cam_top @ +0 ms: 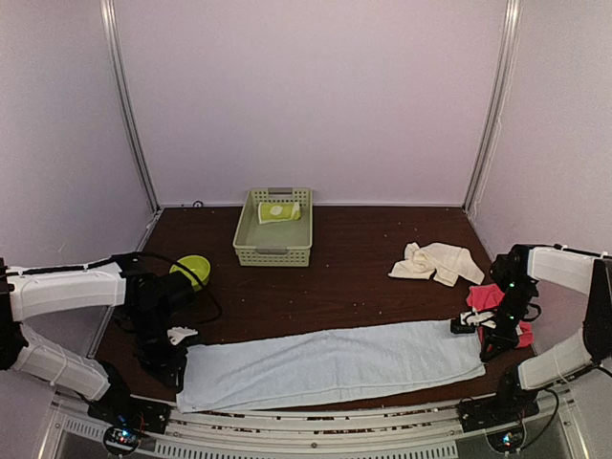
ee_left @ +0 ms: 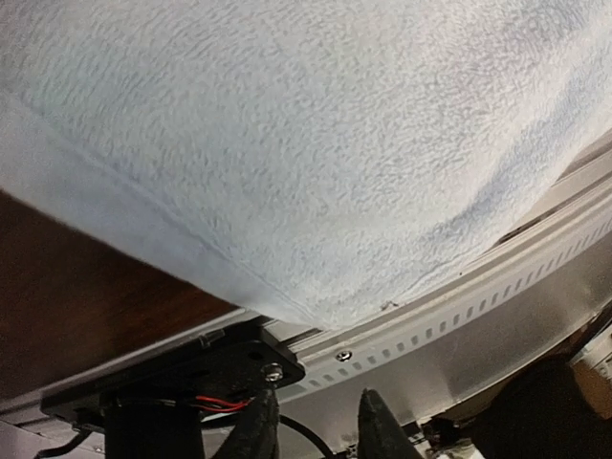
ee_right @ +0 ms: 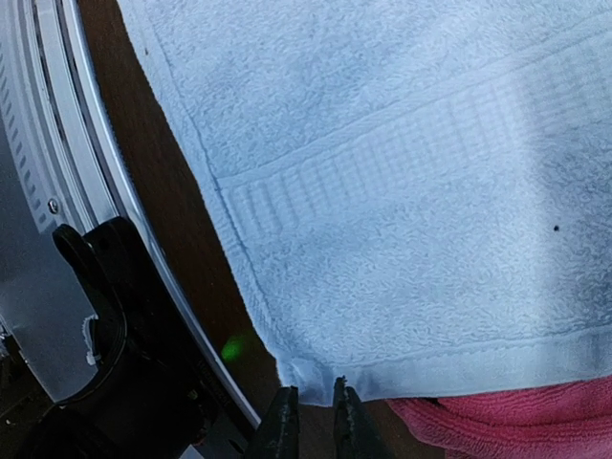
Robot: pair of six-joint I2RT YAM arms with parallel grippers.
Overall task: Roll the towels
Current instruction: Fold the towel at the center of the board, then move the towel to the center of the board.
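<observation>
I am working on the light blue towel [cam_top: 335, 363], which is lying spread flat along the near edge of the counter [cam_top: 344, 287]. My left end effector [ee_left: 316, 416] is hovering off the towel's left end, fingers apart and gripping nothing. My right end effector [ee_right: 314, 406] is sitting at the right corner hem, fingers narrowly apart with no cloth between them. I am judging the spreading done and the rolling not yet begun. The next move calls for pinching the towel at both ends, one gripper at each.

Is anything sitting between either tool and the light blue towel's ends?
Nothing visible. The right tool hangs at the light blue towel corner, with the pink towel beside that edge, not between. Nothing covers the towel's other end near the left tool.
</observation>
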